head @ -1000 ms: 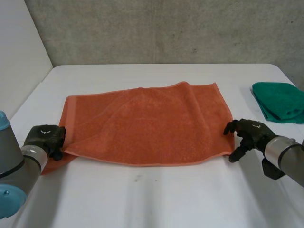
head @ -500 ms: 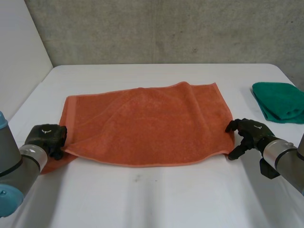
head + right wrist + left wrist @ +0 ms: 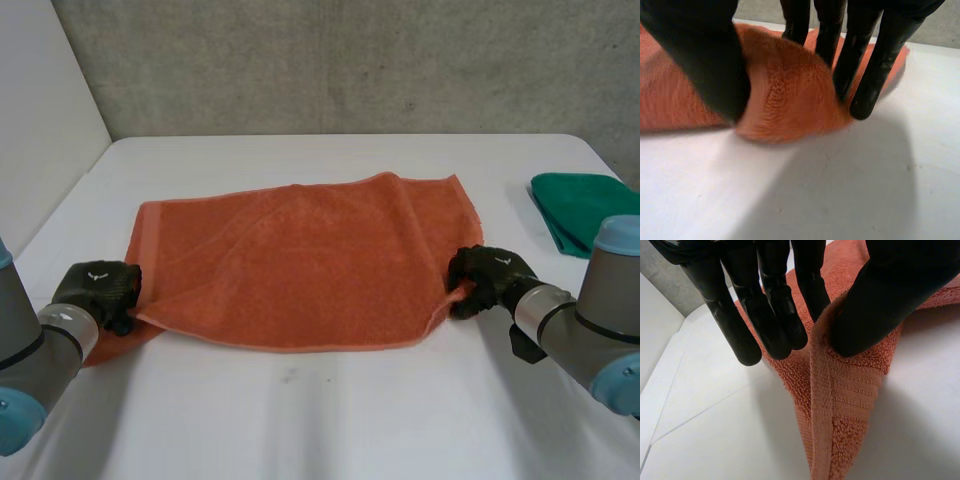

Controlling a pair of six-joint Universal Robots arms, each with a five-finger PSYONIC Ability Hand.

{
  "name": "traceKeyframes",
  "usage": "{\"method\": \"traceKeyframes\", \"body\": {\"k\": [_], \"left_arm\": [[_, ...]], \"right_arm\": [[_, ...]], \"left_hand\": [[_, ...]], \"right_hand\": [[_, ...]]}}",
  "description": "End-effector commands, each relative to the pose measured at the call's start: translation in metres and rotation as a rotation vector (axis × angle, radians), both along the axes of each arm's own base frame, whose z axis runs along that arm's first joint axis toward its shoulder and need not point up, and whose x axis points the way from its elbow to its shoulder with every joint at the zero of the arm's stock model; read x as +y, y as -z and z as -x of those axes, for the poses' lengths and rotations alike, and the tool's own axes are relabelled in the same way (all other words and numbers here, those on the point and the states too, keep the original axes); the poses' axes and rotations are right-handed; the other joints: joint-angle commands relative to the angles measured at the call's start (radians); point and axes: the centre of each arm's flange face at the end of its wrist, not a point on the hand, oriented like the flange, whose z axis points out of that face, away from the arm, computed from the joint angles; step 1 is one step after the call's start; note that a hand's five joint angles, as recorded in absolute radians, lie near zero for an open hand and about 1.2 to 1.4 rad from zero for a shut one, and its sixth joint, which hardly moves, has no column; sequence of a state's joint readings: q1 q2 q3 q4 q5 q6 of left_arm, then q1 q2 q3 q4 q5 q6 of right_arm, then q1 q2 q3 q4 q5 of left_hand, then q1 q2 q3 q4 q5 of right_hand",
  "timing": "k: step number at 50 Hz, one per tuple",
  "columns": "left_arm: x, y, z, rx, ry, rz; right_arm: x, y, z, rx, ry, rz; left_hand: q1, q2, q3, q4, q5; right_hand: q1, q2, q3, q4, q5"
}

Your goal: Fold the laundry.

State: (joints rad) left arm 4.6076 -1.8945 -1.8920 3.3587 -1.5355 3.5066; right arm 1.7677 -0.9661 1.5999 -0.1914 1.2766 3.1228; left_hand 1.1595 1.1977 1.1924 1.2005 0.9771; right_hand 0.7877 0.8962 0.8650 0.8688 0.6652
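Fingers (image 3: 874, 70) and thumb of the robot's black right hand (image 3: 485, 281) are now closed on the near right corner of the orange terry-cloth towel (image 3: 300, 255), and the cloth bunches into a small raised hump between them. Half a second earlier this hand lay spread beside that corner, with its fingers apart and nothing in its grasp. It has since slid inward and pinched the corner, pulling the towel's right edge slightly in from where it lay.

The robot's black left hand (image 3: 97, 290) is unchanged, clamped on the near left corner with the banded hem squeezed between its thumb and fingers (image 3: 767, 315).

With both near corners held, the grasping step looks complete. The likely next move is to lift the front edge and carry it over toward the far edge for a fold.

The towel lies spread flat in the middle of the white table (image 3: 330, 420), apparently already doubled once, with a soft ridge running toward its far right corner. A folded dark green cloth (image 3: 585, 205) sits well apart at the table's right edge, partly behind the right arm's light-blue cap.
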Motion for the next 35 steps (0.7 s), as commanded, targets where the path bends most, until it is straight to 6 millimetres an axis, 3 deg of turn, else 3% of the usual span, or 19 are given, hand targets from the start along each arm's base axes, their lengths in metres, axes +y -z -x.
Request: {"method": "traceKeyframes", "body": {"k": [1,4,5,9,18,25,35], "left_arm": [[0.0,-0.003,0.0,0.001,0.001,0.009],[0.0,-0.017,0.0,0.004,0.0,0.053],[0.0,-0.021,0.0,0.006,0.002,0.065],[0.003,-0.043,0.001,0.014,0.008,0.14],[0.028,-0.094,0.006,0.025,0.086,0.274],[0.044,-0.084,0.005,-0.119,0.152,0.189],[0.025,-0.018,0.01,-0.303,0.259,-0.021]], "right_arm": [[-0.024,-0.026,-0.001,0.075,-0.005,0.142],[-0.026,-0.048,-0.001,0.141,-0.042,0.225],[-0.02,-0.069,-0.001,0.195,-0.078,0.276],[-0.001,-0.12,0.003,0.375,-0.161,0.37],[0.036,-0.156,0.014,0.683,-0.341,0.294],[0.046,-0.147,0.031,0.825,-0.377,0.164],[0.037,-0.093,0.034,0.947,-0.466,0.0]], "left_hand": [[0.237,0.199,0.204,0.196,0.245],[0.237,0.199,0.204,0.196,0.245],[0.237,0.199,0.204,0.196,0.245],[0.237,0.199,0.204,0.196,0.245],[0.237,0.199,0.204,0.196,0.245],[0.237,0.199,0.204,0.196,0.245],[0.237,0.199,0.204,0.196,0.245]], "right_hand": [[0.609,0.5,0.531,0.527,0.557],[0.609,0.5,0.531,0.527,0.557],[0.609,0.5,0.531,0.527,0.557],[0.609,0.5,0.531,0.527,0.557],[0.609,0.5,0.531,0.527,0.557],[0.609,0.5,0.531,0.527,0.557],[0.609,0.5,0.531,0.527,0.557]]}}
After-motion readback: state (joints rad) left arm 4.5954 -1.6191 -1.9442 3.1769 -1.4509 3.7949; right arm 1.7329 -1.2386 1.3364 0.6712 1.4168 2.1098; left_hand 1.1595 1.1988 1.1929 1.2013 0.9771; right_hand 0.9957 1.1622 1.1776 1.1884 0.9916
